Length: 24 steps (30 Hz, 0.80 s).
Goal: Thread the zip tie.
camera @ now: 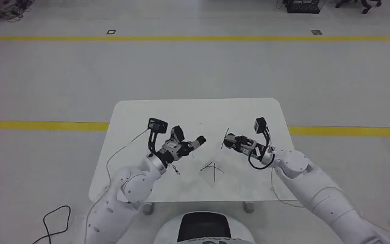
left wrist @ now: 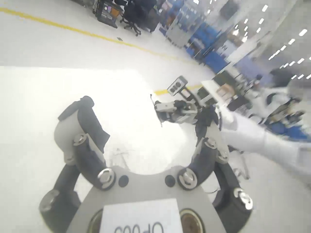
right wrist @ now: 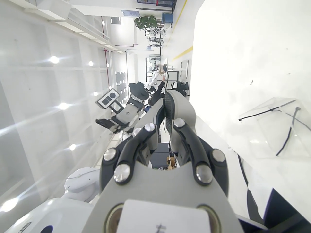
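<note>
While the left gripper [camera: 196, 142] hangs over the middle of the white table [camera: 183, 110], its fingers [left wrist: 83, 124] stand spread wide with nothing between them and nothing touching them. It points across toward the other arm, near it but apart.

Just to the right, and nearer the robot, a few loose black ties [camera: 212, 168] lie crossed on the tabletop; the right wrist view shows them lying on a piece of clear plastic [right wrist: 264, 132].

Right of those, above the table, is the zip tie [camera: 226, 138], a thin black strip. From above, its long axis runs roughly from the far side of the table toward the near side, tilted a little, and crosswise to the fingers that hold it. It sticks out past them at both ends. Which end carries the head cannot be told.

The right gripper [camera: 230, 143] is clamped on the zip tie near its middle, fingers pressed together with only the strip between them. It faces the left gripper's open fingers, and the tie's ends touch nothing.
</note>
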Motion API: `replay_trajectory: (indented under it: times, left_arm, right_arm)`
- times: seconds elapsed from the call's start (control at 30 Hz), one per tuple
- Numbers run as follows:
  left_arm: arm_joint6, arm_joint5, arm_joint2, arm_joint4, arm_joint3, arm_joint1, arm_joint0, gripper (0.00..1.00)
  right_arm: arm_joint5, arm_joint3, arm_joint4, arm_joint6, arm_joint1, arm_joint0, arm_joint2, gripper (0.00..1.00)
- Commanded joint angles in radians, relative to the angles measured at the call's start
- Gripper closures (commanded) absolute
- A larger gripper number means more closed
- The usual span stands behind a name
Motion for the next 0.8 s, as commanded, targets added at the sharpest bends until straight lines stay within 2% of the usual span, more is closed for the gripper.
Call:
replay_trajectory:
  times: [0.0,0.07,0.27,0.3,0.33,0.4,0.43,0.47,0.5,0.57,0.63,0.77]
  left_arm:
    - [-0.011,-0.017,0.019,0.130,-0.001,0.004,-0.007,0.00]
    - [-0.007,-0.013,0.023,0.168,0.006,0.006,-0.004,0.00]
    - [-0.007,-0.013,0.023,0.168,0.006,0.006,-0.004,0.00]
    - [-0.010,-0.027,0.028,0.198,0.001,0.007,-0.010,0.00]
    - [-0.015,-0.056,0.039,0.274,-0.003,0.010,-0.019,0.00]
    - [-0.016,-0.087,0.053,0.376,-0.014,0.015,-0.027,0.00]
    - [-0.019,-0.102,0.061,0.438,-0.019,0.018,-0.031,0.00]
    - [-0.032,-0.121,0.073,0.538,-0.024,0.022,-0.037,0.00]
    - [-0.037,-0.125,0.082,0.602,-0.026,0.025,-0.039,0.00]
    - [-0.022,-0.094,0.098,0.696,-0.025,0.026,-0.036,0.00]
    - [-0.007,-0.070,0.105,0.726,-0.018,0.026,-0.032,0.00]
    - [-0.007,-0.070,0.105,0.726,-0.018,0.026,-0.032,0.00]
  right_arm:
    - [0.020,0.003,0.012,0.009,-0.003,-0.001,0.003,1.00]
    - [0.024,0.006,0.028,0.009,-0.005,-0.002,0.010,1.00]
    - [0.024,0.006,0.028,0.009,-0.005,-0.002,0.010,1.00]
    - [0.027,0.003,0.028,0.005,-0.006,-0.005,0.010,1.00]
    - [0.039,-0.006,0.030,0.005,-0.008,-0.009,0.010,1.00]
    - [0.054,-0.010,0.029,0.005,-0.010,-0.011,0.013,1.00]
    - [0.062,-0.012,0.030,0.005,-0.011,-0.011,0.014,1.00]
    - [0.073,-0.013,0.038,0.007,-0.013,-0.012,0.016,1.00]
    - [0.078,-0.013,0.042,0.008,-0.015,-0.013,0.017,1.00]
    - [0.098,-0.011,0.050,0.010,-0.019,-0.012,0.018,1.00]
    - [0.102,-0.009,0.053,0.009,-0.021,-0.011,0.020,1.00]
    - [0.102,-0.009,0.053,0.009,-0.021,-0.011,0.020,1.00]
